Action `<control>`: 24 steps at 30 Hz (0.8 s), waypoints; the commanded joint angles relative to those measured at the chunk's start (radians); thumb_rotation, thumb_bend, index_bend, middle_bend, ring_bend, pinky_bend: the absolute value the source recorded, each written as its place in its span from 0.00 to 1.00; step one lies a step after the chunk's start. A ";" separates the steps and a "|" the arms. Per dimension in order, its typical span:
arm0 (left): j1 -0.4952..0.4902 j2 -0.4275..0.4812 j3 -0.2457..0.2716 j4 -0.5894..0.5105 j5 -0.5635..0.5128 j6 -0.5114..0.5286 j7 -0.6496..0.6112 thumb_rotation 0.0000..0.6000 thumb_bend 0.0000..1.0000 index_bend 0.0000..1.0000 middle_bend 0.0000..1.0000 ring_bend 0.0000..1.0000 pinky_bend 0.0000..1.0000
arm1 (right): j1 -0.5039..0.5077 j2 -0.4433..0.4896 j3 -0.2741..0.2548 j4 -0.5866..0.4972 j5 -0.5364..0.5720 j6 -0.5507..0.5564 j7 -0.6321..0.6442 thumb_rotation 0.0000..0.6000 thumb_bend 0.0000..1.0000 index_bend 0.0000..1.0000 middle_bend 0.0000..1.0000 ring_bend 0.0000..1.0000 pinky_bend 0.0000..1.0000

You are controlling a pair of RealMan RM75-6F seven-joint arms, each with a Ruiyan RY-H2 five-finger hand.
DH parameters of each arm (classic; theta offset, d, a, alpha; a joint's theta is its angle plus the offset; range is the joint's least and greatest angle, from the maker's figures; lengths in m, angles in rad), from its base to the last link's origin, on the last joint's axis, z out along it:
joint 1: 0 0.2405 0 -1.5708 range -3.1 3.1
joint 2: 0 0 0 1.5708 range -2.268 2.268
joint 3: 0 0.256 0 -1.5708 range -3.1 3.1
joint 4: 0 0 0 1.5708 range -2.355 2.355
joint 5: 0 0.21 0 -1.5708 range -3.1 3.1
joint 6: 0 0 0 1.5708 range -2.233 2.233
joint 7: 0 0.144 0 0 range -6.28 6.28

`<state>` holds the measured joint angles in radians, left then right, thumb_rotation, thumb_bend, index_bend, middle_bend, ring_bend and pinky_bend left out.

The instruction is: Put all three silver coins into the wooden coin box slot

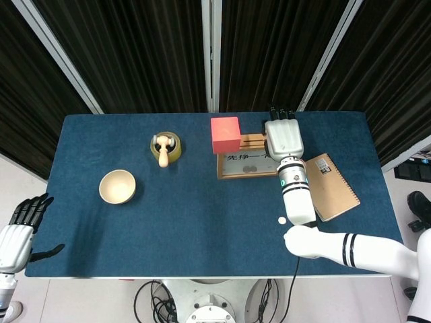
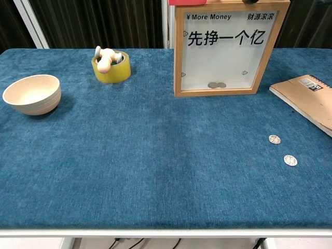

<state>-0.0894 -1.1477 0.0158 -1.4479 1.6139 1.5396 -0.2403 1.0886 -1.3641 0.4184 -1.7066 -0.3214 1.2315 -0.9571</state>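
The wooden coin box [image 2: 223,49] stands upright at the back of the table, with two silver coins [image 2: 217,85] lying at the bottom behind its window. Two more silver coins [image 2: 274,139] [image 2: 290,160] lie on the blue cloth to its front right; the head view shows only one coin [image 1: 282,220], beside my right forearm. My right hand [image 1: 283,136] hovers palm down over the right end of the box top [image 1: 250,141], fingers pointing away. Its underside is hidden. My left hand [image 1: 19,232] hangs off the table's left edge, fingers spread and holding nothing.
A red block [image 1: 225,133] sits at the left end of the box top. A brown notebook [image 2: 306,98] lies right of the box. A yellow tape roll with a wooden piece [image 2: 110,65] and a pale bowl [image 2: 32,93] sit on the left half.
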 commanded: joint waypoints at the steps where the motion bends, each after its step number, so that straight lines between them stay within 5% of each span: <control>1: 0.000 0.000 0.000 0.001 0.000 0.000 0.000 1.00 0.00 0.03 0.00 0.00 0.00 | 0.000 0.003 -0.002 0.000 -0.009 0.000 0.015 1.00 0.38 0.00 0.00 0.00 0.00; 10: 0.000 0.001 -0.001 -0.003 0.000 0.001 -0.003 1.00 0.00 0.03 0.00 0.00 0.00 | -0.022 0.039 -0.011 -0.040 -0.060 0.006 0.075 1.00 0.38 0.00 0.00 0.00 0.00; 15: 0.001 0.002 0.000 -0.003 -0.001 0.000 -0.004 1.00 0.00 0.03 0.00 0.00 0.00 | -0.098 0.117 -0.036 -0.156 -0.194 0.053 0.161 1.00 0.38 0.00 0.00 0.00 0.00; 18: 0.001 0.001 -0.001 -0.003 -0.003 0.001 -0.002 1.00 0.00 0.03 0.00 0.00 0.00 | -0.185 0.176 -0.094 -0.256 -0.352 0.111 0.233 1.00 0.38 0.00 0.00 0.00 0.00; 24: 0.002 -0.003 -0.002 -0.006 -0.006 -0.001 0.011 1.00 0.00 0.03 0.00 0.00 0.00 | -0.428 0.207 -0.341 -0.297 -0.860 0.333 0.352 1.00 0.38 0.00 0.00 0.00 0.00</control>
<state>-0.0871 -1.1500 0.0134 -1.4531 1.6080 1.5393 -0.2300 0.8454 -1.1973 0.2570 -1.9571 -0.8540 1.3912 -0.7071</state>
